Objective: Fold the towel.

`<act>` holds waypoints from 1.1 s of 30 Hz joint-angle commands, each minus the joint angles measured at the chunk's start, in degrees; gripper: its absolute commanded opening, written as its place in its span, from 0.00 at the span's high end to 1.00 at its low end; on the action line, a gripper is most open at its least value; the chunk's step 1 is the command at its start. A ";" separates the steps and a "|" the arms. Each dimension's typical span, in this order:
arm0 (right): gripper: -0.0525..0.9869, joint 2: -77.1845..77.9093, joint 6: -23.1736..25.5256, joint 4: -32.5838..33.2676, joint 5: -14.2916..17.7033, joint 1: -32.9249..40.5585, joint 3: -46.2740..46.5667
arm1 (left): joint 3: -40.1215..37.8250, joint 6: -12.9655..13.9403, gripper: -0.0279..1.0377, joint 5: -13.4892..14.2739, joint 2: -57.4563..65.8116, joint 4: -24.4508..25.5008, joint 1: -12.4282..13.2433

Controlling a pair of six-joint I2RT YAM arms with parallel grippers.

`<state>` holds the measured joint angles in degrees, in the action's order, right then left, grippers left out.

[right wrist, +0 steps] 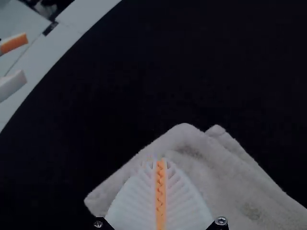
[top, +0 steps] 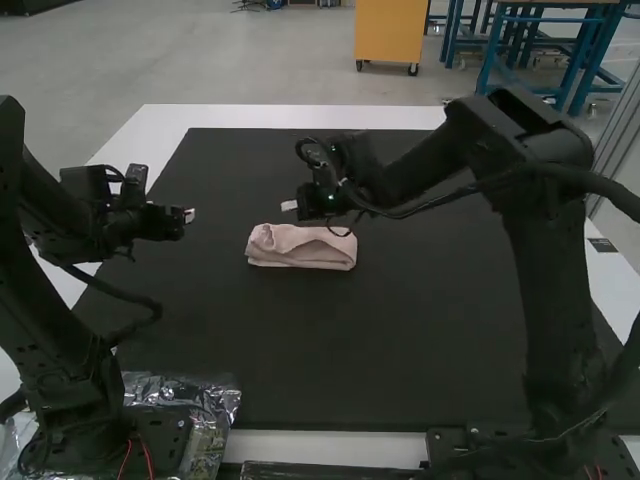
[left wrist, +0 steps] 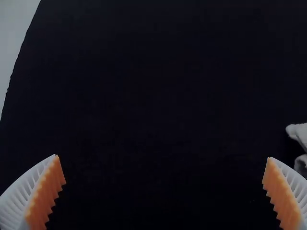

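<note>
Mat [top: 400, 370]: the towel rests on it; work flat against this surface. Towel [top: 300, 250]: at mid-mat, in a compact, narrow bundle with its long side toward the arm bases. In the right wrist view its layers look slightly out of line at one edge. The fold appears nearly complete; the step in hand is judged to be squaring and settling it.

Left gripper [left wrist: 163, 157]: fingers wide apart, to the left of the towel, holding nothing. If the bundle creeps, bring it in low to steady the near end.

Right gripper [right wrist: 160, 162]: fingers together, just above the towel's far left part; whether they touch it, you cannot tell. To settle the layers, press lightly and straight down. Do not drag: soft pile may cling and open the fold. If regripping, lift clear before parting the fingers, then pinch all layers.
</note>
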<state>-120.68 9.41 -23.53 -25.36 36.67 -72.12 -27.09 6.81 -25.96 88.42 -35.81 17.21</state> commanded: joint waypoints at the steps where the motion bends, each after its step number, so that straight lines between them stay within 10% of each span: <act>1: 0.97 1.77 -0.62 -3.45 -0.91 -1.60 3.47 | 0.55 0.49 0.06 -0.76 -1.59 -0.49 -0.95; 33: 0.98 -13.97 0.87 -23.14 -3.55 -0.45 9.54 | -1.65 -4.79 0.06 5.13 -10.99 -2.60 -6.05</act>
<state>-133.38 9.47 -46.41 -28.36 34.94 -63.94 -26.81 3.22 -22.26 80.55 -39.07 12.14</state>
